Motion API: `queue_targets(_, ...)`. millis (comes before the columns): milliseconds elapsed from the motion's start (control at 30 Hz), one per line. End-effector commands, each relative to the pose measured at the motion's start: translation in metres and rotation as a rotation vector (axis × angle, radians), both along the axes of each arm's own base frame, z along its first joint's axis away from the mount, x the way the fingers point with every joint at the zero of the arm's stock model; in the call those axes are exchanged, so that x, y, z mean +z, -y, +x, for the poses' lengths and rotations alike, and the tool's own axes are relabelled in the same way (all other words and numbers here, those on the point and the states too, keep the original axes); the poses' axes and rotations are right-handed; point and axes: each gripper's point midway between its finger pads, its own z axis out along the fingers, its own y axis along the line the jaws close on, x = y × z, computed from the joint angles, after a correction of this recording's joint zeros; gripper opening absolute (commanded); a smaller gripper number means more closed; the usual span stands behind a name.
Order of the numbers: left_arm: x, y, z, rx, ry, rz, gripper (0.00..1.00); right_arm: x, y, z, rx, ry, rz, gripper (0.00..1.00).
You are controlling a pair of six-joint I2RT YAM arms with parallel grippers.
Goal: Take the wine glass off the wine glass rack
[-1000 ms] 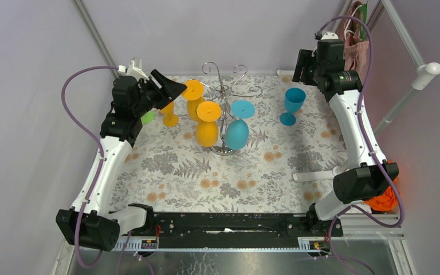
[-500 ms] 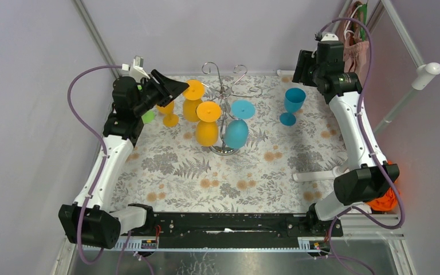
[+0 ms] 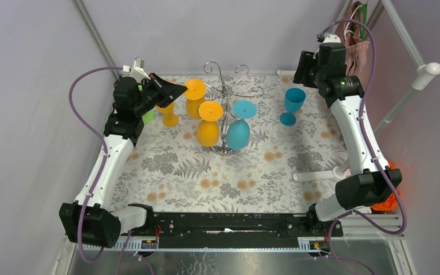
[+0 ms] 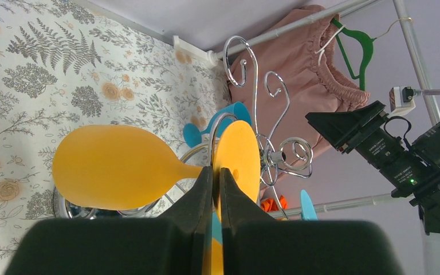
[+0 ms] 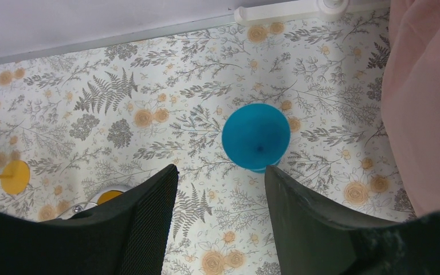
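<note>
The wine glass rack (image 3: pixel 224 91), silver wire with scroll arms, stands mid-table on a round base; its curls (image 4: pixel 274 156) fill the left wrist view. Several glasses hang on it upside down. My left gripper (image 3: pixel 179 89) reaches in from the left and is shut on the edge of the rear orange wine glass's foot disc. In the left wrist view the gripper (image 4: pixel 216 171) pinches the rim of the glass's foot disc (image 4: pixel 238 152). My right gripper (image 5: pixel 220 172) hangs open at the back right, above a blue glass (image 5: pixel 256 137).
A second orange glass (image 3: pixel 208 130) and a blue one (image 3: pixel 238 134) hang on the rack's near side. Another orange glass (image 3: pixel 169 117) and a green object (image 3: pixel 148 117) sit behind my left gripper. The blue glass (image 3: pixel 292 102) stands upright at back right. Pink cloth (image 3: pixel 355 51) hangs beyond.
My left gripper's jaws have closed at the edge of the orange glass's foot disc. The right arm has drifted slightly back, its jaws staying apart.
</note>
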Motion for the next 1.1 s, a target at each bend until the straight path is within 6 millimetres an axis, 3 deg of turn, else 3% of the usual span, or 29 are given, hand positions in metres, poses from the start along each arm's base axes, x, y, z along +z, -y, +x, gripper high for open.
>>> queue_targets(0, 0.011, 0.001, -0.004, -0.017, 0.023, 0.009, 0.06, 0.028, -0.003, -0.003, 0.017, 0.090, 0.035, 0.65)
queue_targets(133, 0.012, -0.004, -0.004, -0.010, 0.001, 0.006, 0.07, 0.025, -0.005, -0.002, 0.025, 0.084, 0.040, 0.65)
queue_targets(300, 0.012, -0.009, -0.004, -0.038, -0.026, -0.012, 0.18, 0.019, -0.007, 0.000, 0.034, 0.071, 0.044, 0.65)
queue_targets(400, 0.011, -0.009, -0.004, -0.054, -0.030, -0.016, 0.19, 0.016, -0.009, 0.001, 0.039, 0.066, 0.051, 0.65)
queue_targets(767, 0.001, -0.001, 0.001, -0.111, -0.047, -0.075, 0.00, 0.013, -0.011, 0.003, 0.042, 0.065, 0.060, 0.65)
queue_targets(1067, 0.010, 0.000, -0.002, -0.119, -0.040, -0.122, 0.00, 0.008, -0.013, 0.003, 0.049, 0.064, 0.068, 0.64)
